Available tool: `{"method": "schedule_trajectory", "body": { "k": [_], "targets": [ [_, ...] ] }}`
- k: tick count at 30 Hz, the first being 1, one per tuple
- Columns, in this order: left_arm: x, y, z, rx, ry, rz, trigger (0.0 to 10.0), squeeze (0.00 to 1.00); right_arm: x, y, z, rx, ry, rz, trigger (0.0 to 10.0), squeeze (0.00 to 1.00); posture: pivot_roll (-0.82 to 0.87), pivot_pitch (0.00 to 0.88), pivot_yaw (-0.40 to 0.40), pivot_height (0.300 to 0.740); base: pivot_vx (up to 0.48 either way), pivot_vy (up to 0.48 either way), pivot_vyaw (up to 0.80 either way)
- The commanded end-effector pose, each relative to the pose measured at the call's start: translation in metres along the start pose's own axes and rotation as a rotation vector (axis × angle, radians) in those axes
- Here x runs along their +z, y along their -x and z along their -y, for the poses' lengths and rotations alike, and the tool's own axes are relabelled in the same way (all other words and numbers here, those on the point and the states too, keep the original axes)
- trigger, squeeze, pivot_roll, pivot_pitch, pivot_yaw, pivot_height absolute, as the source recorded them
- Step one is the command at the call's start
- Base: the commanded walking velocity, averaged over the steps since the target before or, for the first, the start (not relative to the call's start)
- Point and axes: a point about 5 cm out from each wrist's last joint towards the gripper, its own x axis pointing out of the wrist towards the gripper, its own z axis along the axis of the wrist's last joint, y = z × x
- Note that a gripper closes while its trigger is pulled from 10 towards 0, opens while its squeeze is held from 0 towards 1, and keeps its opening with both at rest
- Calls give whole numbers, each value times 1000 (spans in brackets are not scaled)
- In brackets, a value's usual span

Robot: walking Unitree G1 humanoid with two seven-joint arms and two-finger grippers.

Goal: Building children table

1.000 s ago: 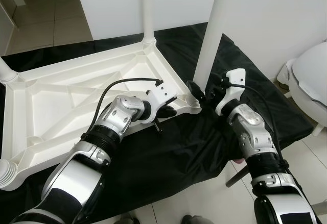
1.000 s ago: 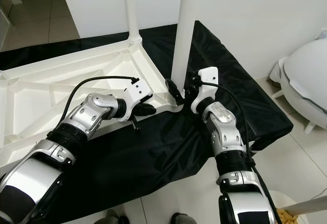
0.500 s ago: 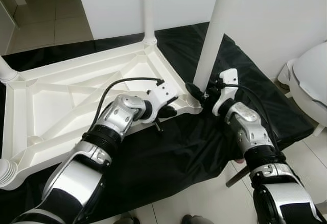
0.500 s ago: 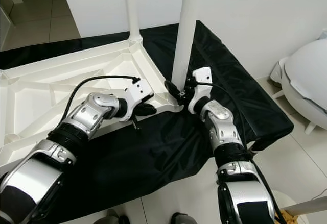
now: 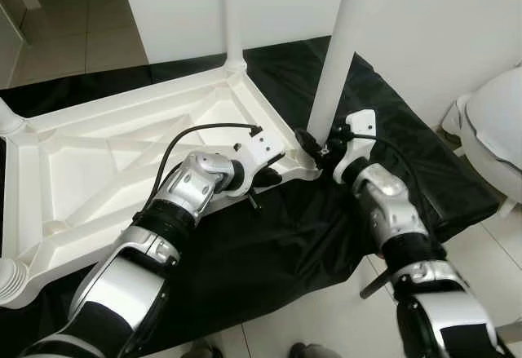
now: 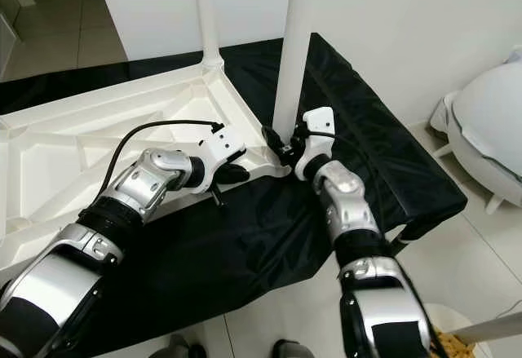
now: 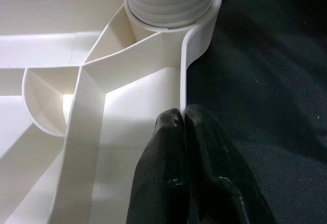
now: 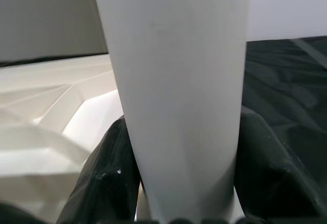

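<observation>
The room had a pale tiled floor [image 5: 73, 24] and a white wall [image 6: 391, 24] behind the work. Over a low surface lay a black cloth [image 5: 269, 252], wrinkled and hanging off the near edge toward the tiles. At the far right stood a rounded white object [image 5: 493, 130] (what it was could not be told).

On the cloth lay the white plastic tabletop [image 5: 106, 162], upside down, its ribbed underside facing up and covering most of the cloth's left part. A white leg [image 5: 231, 15] stood upright in the tabletop's far corner socket. A second leg [image 5: 338, 48] stood at the near right corner, close to the cloth's right side, leaning slightly. At the left edge, a ribbed threaded end [image 5: 10, 276] showed at the near corner and another leg stub [image 5: 8, 117] at the far one.

The right gripper [image 5: 314, 148] sat at the base of the second leg, its two black fingers [image 8: 110, 178] spread to either side of the leg and pressed against it. The left gripper [image 5: 271, 176] rested at the tabletop's near rim just left of that corner, its fingers [image 7: 168, 168] closed on the rim's thin wall, one on each side of it, beside the ribbed socket [image 7: 171, 2].
</observation>
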Motion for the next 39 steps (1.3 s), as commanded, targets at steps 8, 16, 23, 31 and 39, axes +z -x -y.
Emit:
{"method": "schedule_trajectory", "body": {
  "k": [8,16,23,31,39],
  "targets": [
    [-4,3,0,7,14,-8,10000,0,-10,3,-17,-308,-187,22,0,0,-53,146,63,740,0,0,0],
    [-3,2,-1,6,16,-10,10000,0,-4,0,-36,-410,-208,40,0,0,-51,144,66,740,0,0,0],
    [-3,2,0,5,14,-11,10000,0,-2,1,-34,-401,-201,37,10000,43,-54,144,65,740,0,0,0],
    [-2,2,0,4,15,-7,10000,0,0,5,-17,-250,-142,27,10000,0,-54,141,65,740,0,0,0],
    [-2,2,0,4,14,-8,10000,0,-4,8,-11,-143,-71,-18,10000,0,-53,139,68,740,0,0,0]
  ]
}}
